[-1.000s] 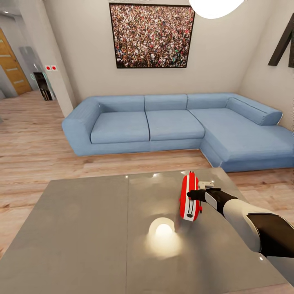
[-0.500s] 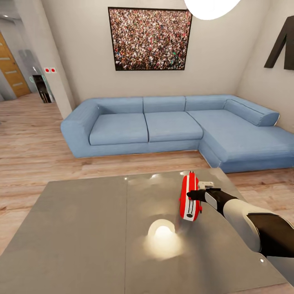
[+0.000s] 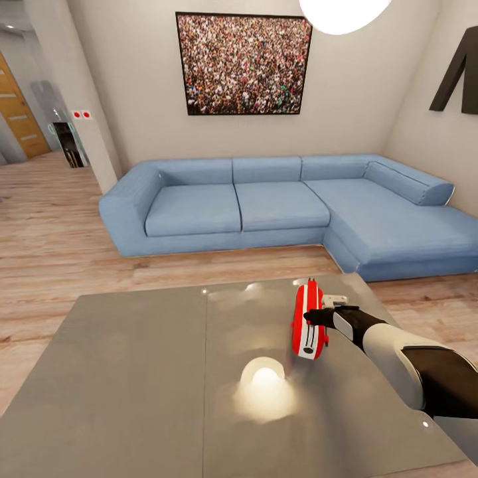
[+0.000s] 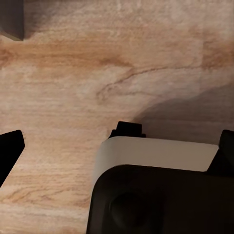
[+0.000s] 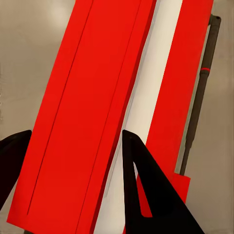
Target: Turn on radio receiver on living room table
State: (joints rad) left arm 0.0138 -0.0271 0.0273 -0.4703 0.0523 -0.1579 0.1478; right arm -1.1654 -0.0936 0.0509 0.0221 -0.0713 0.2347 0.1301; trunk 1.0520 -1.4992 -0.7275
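While the radio receiver [image 3: 309, 321] is on edge above the grey table [image 3: 153, 372], toward its far right side, the right tool [image 3: 311, 318] holds it, fingers closed on its sides. Behind stands a blue sofa [image 3: 279, 206]. The left tool's [image 4: 114, 141] state cannot be told.

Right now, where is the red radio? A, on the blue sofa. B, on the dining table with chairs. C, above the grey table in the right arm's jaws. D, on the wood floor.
C: the head view shows the radio receiver held above the table in the right gripper, with the sofa well behind it.
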